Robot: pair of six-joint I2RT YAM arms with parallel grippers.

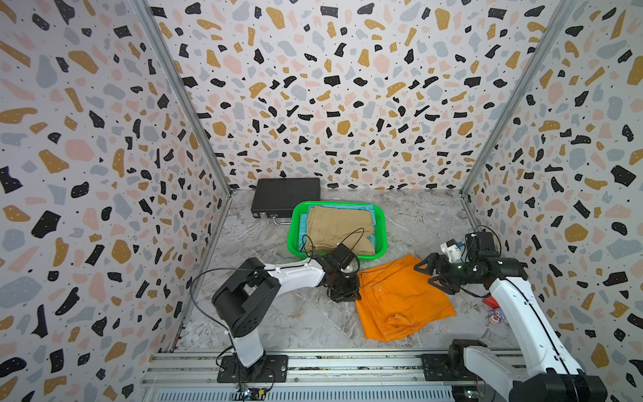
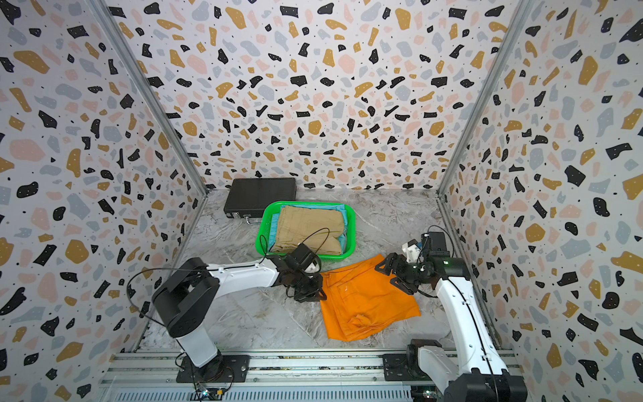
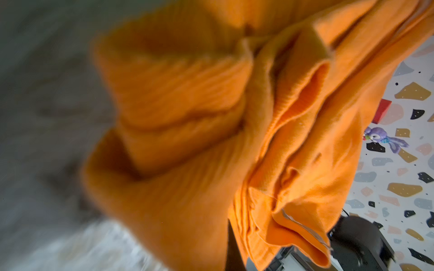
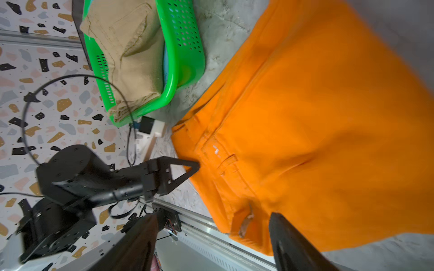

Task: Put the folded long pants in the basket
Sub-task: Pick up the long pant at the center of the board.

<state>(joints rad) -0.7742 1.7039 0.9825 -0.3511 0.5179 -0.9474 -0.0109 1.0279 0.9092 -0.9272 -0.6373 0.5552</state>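
The left pincer (image 1: 348, 296) gripped the edge of the orange pants (image 1: 400, 302), which lay before the basket (image 1: 295, 226) toward the tabletop's front. Only the right wrist view showed its fingertip (image 4: 196, 165) meeting cloth. The right pincer (image 1: 425, 275) gaped open.

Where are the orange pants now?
In both top views the orange pants lie on the table beside the green basket, between left gripper and right gripper.
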